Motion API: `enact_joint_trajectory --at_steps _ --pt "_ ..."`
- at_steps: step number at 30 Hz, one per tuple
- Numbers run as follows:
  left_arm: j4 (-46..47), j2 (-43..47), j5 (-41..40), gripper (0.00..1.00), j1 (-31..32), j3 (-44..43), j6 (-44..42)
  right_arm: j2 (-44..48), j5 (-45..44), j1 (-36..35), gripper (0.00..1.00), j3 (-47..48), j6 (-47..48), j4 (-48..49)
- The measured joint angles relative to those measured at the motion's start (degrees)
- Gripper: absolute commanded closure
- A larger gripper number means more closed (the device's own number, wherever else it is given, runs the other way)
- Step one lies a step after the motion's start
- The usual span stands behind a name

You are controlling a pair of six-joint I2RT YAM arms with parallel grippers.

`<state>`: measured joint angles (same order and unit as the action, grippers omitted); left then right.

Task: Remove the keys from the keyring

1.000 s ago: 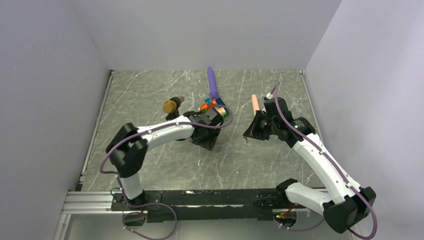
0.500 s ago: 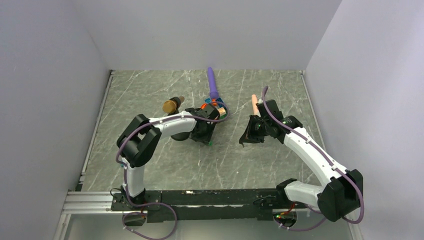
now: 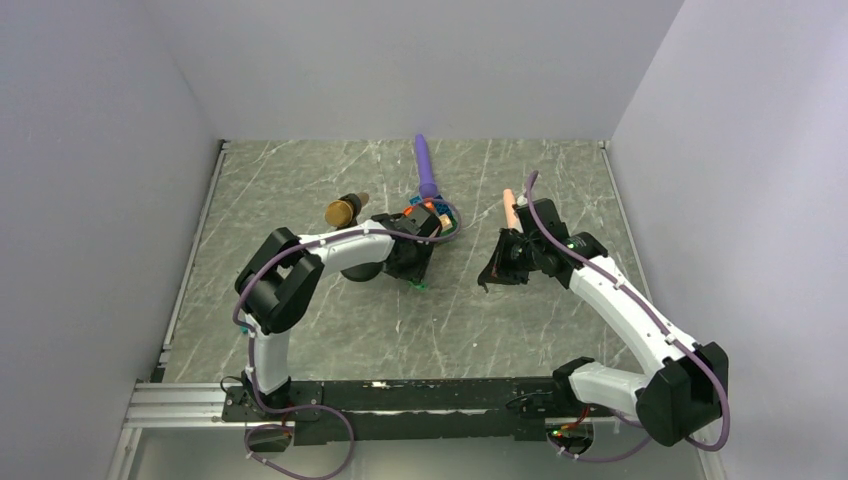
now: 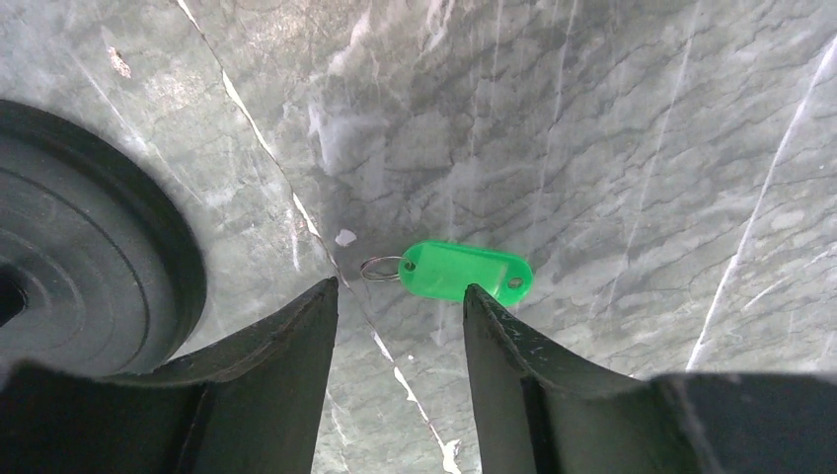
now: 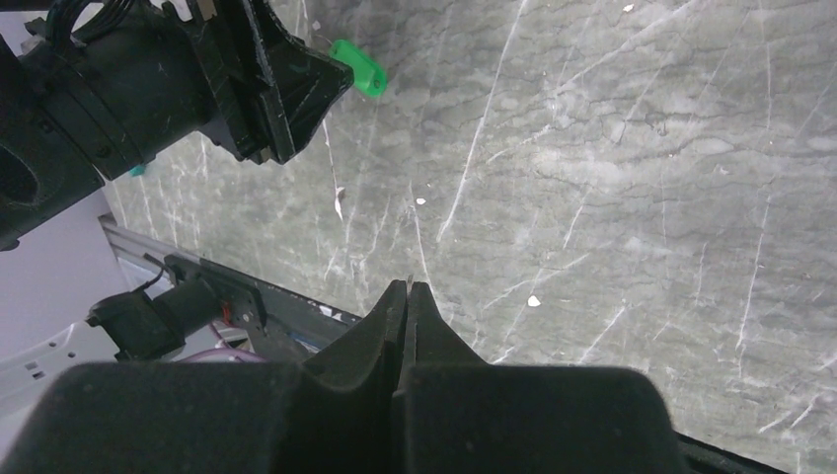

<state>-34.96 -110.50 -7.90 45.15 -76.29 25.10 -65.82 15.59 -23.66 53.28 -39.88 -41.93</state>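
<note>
Step in hand: approach. The left claw hovers open and empty over the green key, which is joined to the keyring and lies flat on the tabletop. The right claw is closed, with nothing seen in it. The next move likely calls for pinching the green key, then gripping the keyring. A black round object sits alongside; its contents are not discernible

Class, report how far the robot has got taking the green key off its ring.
Done: nothing; the green key is still threaded on the keyring. In hand: the open left end effector points at them; the right end effector is shut, well apart. Left: gripping and separating both.
</note>
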Motion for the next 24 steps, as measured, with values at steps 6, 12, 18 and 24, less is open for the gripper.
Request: enact_joint_trajectory --at_steps 6,12,18,24 --pt "-0.1 0.0 0.0 0.57 -0.5 -1.9 -0.4 1.1 0.0 0.0 1.0 -0.3 0.0 0.0" --pt "-0.1 -0.3 0.0 0.57 -1.2 -2.4 -0.7 2.3 0.0 0.0 1.0 -1.1 -0.1 0.0" --pt "0.0 -0.7 0.1 0.58 -1.5 -0.8 -0.6 2.5 0.0 0.0 1.0 -1.6 -0.2 0.0" --pt "1.1 -1.0 1.0 0.72 -1.8 -0.2 -0.4 2.9 0.0 0.0 1.0 -1.9 -0.2 0.0"
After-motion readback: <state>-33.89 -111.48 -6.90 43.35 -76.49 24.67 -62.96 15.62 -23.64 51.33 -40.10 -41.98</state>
